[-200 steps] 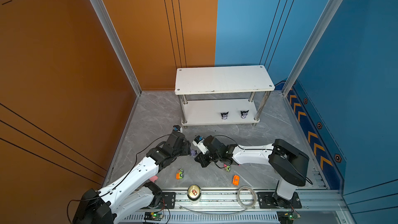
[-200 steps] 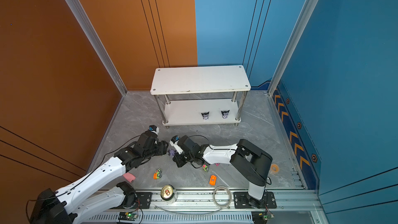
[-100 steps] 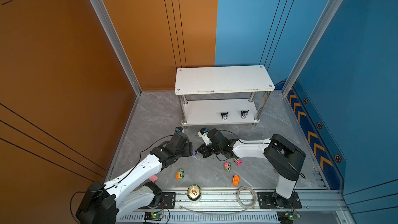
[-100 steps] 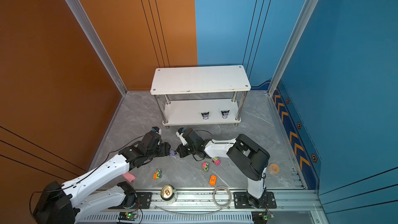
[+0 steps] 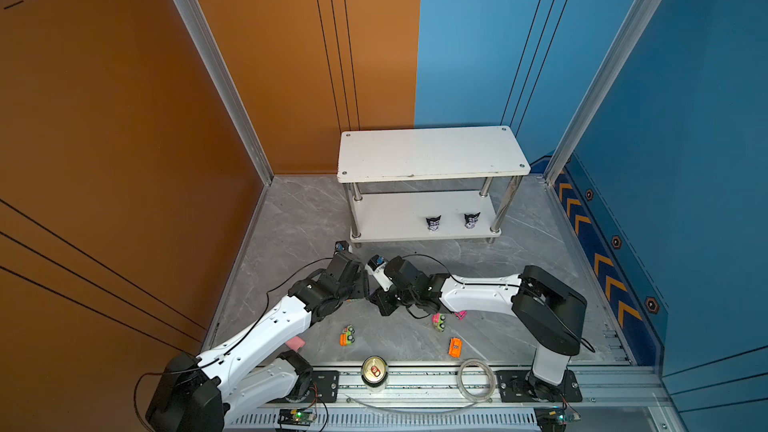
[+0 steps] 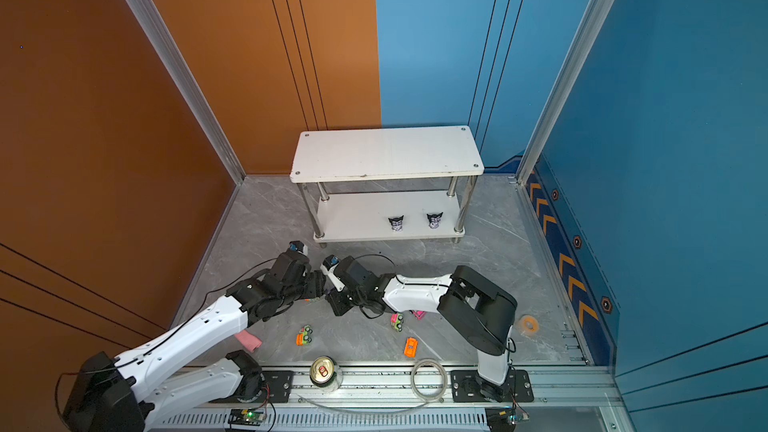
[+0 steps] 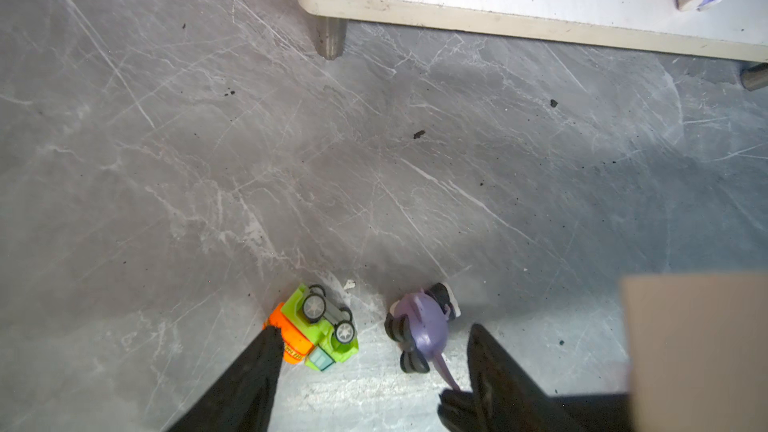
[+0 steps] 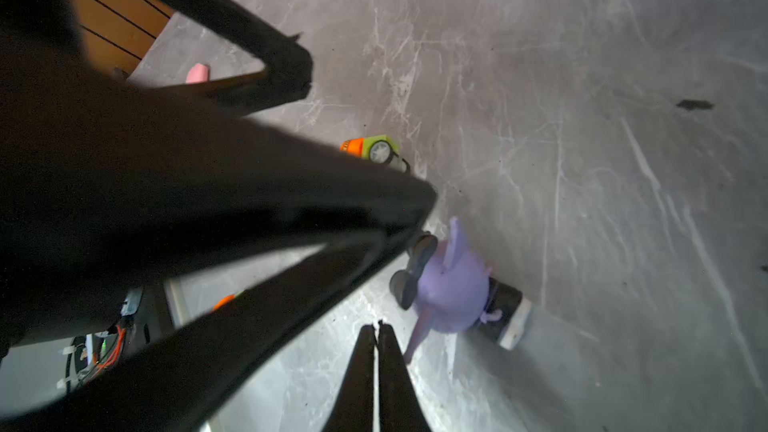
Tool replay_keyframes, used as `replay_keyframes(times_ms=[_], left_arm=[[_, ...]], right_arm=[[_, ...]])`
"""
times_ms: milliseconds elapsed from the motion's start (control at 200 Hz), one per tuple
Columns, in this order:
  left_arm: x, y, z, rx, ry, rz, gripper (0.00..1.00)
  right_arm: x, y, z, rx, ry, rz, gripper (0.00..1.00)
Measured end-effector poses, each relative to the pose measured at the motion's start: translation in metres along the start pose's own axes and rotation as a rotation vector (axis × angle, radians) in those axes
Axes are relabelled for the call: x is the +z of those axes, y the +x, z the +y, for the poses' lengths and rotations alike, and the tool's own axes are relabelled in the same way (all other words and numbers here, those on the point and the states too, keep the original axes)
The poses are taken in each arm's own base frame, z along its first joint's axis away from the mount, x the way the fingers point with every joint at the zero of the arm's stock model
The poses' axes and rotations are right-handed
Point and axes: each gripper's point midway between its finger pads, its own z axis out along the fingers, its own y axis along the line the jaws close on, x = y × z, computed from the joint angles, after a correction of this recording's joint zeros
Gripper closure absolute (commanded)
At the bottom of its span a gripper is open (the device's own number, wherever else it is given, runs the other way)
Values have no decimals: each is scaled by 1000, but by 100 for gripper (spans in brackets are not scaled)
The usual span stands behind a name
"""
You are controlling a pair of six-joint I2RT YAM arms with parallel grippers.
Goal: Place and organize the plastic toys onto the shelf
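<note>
In both top views flat panels enclose the space. An orange wall fills 7 to 11 o'clock. At 12 o'clock a second orange panel meets a light blue panel in a straight vertical seam. A darker blue wall closes 1 to 5 o'clock. Silver aluminium posts stand in the far corners at 11 and 1 o'clock. Thin black lines cross every panel. The floor is grey with white marble veins; the left wrist view shows it scratched and speckled. An orange chevron strip runs along the blue wall's foot at 3 o'clock. A metal rail edges the floor at 6 o'clock. The light is even.
</note>
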Motion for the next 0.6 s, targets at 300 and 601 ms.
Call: replay_keyframes(times_ms=[300,601], left_arm=[[10,17,-13,44,-1,63,24],[37,23,-43,155,-59,143,20]], right_arm=[[-4,-14,-50,111,35,-31,91],[-62,-31,-49,88,76,-146,91]])
